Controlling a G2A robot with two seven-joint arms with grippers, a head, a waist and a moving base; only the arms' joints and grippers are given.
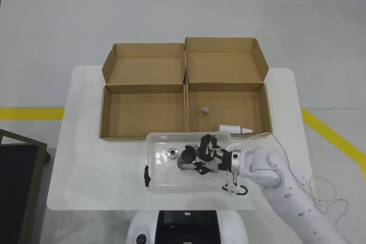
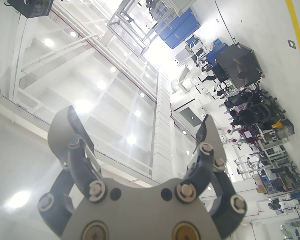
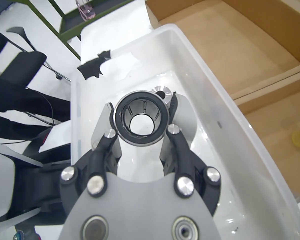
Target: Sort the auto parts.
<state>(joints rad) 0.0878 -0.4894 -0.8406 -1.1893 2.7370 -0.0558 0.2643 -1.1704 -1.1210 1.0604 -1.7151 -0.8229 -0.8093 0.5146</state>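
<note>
My right gripper [image 3: 142, 109] is shut on a steel cylindrical bearing [image 3: 141, 121] with a black rim, held over the clear plastic bin [image 3: 215, 76]. From above, the same gripper [image 1: 192, 160] sits inside the bin [image 1: 155, 183] near its middle. A small silver round part [image 3: 161, 92] lies on the bin floor just beyond the bearing, seen from above as a disc [image 1: 172, 153]. Another small metal part [image 1: 205, 110] rests in the right cardboard box [image 1: 256, 116]. My left gripper [image 2: 137, 122] is open, pointing up at the ceiling with nothing between its fingers.
Two open cardboard boxes stand side by side behind the bin, the left one [image 1: 110, 116] bare inside. A white tube [image 1: 235, 129] lies at the right box's front edge. A piece of black tape is stuck on the bin's left wall. Bare white table [image 1: 85, 171] lies left of the bin.
</note>
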